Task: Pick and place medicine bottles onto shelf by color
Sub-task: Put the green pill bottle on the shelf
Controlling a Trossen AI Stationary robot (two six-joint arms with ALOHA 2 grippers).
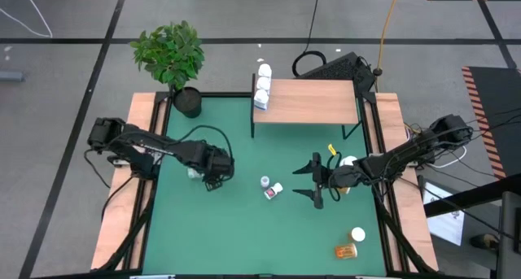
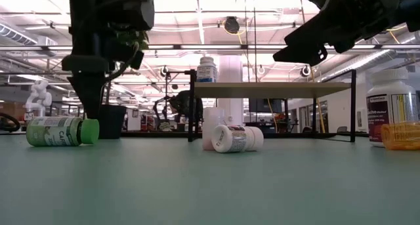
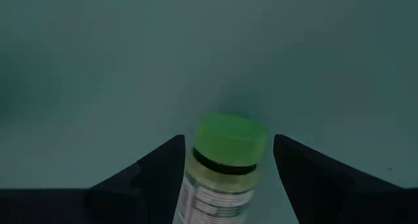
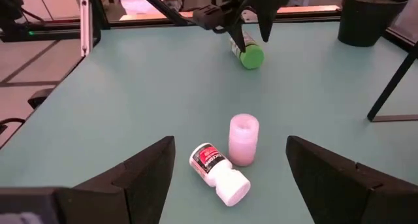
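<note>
Below the spread fingers of the left claw [image 3: 225, 178], low over the table's [image 1: 236, 230] left half, the green-capped bottle [image 3: 223, 165] lies on its side, long axis running along the fingers, ungripped.

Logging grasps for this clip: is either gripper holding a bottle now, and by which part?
Nothing is held. The left gripper is open above the lying green-capped bottle, fingers clear of its sides. The right gripper hangs open, empty.

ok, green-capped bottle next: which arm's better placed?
Left. The left gripper is open and already just above the lying green-capped bottle. The right gripper, also open, is across the mat, facing the two white bottles.
</note>
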